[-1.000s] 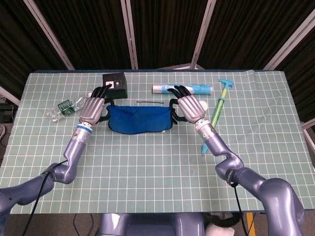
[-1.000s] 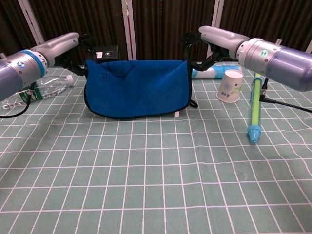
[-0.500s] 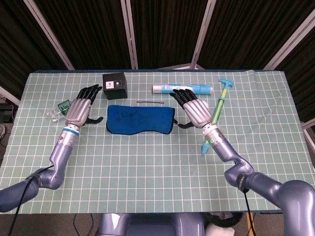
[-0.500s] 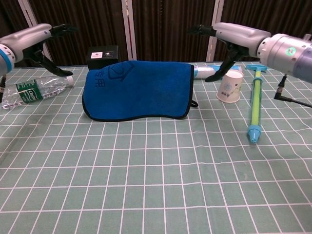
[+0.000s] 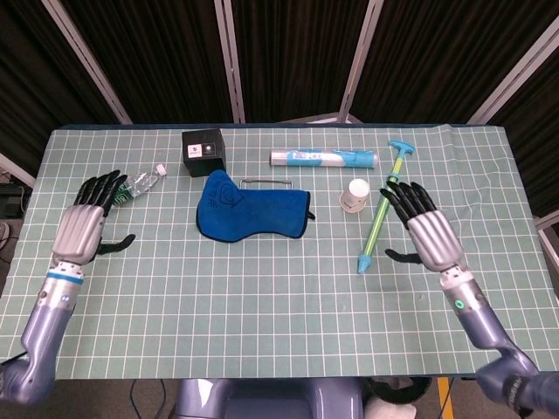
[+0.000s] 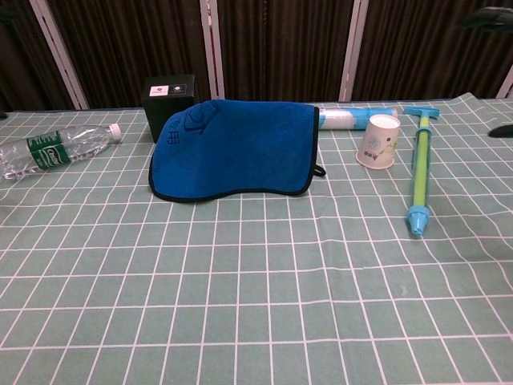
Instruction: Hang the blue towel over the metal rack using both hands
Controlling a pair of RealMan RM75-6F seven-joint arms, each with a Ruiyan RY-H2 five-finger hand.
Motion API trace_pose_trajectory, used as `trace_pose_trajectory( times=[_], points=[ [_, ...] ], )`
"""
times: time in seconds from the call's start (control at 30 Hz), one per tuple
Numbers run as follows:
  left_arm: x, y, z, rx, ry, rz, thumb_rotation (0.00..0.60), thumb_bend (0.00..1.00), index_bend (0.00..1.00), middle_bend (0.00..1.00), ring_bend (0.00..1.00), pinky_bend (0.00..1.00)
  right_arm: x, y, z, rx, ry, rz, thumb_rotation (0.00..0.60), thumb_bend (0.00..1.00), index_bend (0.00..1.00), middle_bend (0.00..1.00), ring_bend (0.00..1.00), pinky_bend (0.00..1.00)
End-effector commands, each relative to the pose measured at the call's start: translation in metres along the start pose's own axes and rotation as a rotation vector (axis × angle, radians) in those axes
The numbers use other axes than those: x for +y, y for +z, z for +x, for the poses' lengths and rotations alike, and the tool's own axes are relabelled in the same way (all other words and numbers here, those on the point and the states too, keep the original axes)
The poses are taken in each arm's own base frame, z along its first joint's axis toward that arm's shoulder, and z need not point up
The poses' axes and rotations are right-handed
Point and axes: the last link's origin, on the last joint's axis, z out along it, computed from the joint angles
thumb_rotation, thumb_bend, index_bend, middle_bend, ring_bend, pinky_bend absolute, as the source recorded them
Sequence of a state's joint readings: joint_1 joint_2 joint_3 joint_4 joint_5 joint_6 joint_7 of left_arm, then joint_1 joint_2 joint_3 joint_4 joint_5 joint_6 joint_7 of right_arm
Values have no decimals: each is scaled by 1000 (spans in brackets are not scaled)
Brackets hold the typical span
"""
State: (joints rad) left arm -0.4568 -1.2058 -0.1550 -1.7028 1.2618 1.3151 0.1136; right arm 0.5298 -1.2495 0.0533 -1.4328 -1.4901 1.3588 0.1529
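Observation:
The blue towel (image 5: 249,210) (image 6: 236,146) hangs draped over the metal rack (image 5: 266,182), whose thin bar shows just behind the cloth in the head view. In the chest view the towel covers the rack entirely. My left hand (image 5: 83,229) is far off to the left, open with fingers spread and nothing in it. My right hand (image 5: 428,232) is open at the right, beyond the pump, also holding nothing. In the chest view only dark fingertips (image 6: 489,18) of the right hand show at the right edge.
A black box (image 5: 203,151) stands behind the towel. A plastic bottle (image 5: 131,188) lies at left near my left hand. A white-and-blue roll (image 5: 323,158), a paper cup (image 5: 355,195) and a green-blue pump (image 5: 383,205) lie to the right.
Both hands let go of the towel and drew away outward and toward the front, left hand left, right hand right. The towel stays draped on the rack, its left part slightly shifted.

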Motion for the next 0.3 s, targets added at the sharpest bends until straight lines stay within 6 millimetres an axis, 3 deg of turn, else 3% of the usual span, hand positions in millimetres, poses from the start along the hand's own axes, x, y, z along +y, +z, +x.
trace_pose_trajectory(
  times=[0.03, 0.3],
  points=[
    [-11, -54, 15, 3, 81, 60, 600, 232, 0, 0, 0, 0, 9, -45, 3, -15, -1, -45, 600, 0, 11, 0, 0, 0],
    [-19, -100, 20, 16, 143, 123, 600, 232, 0, 0, 0, 0, 19, -93, 5, 15, -53, -113, 600, 0, 10, 0, 0, 0]
  ],
)
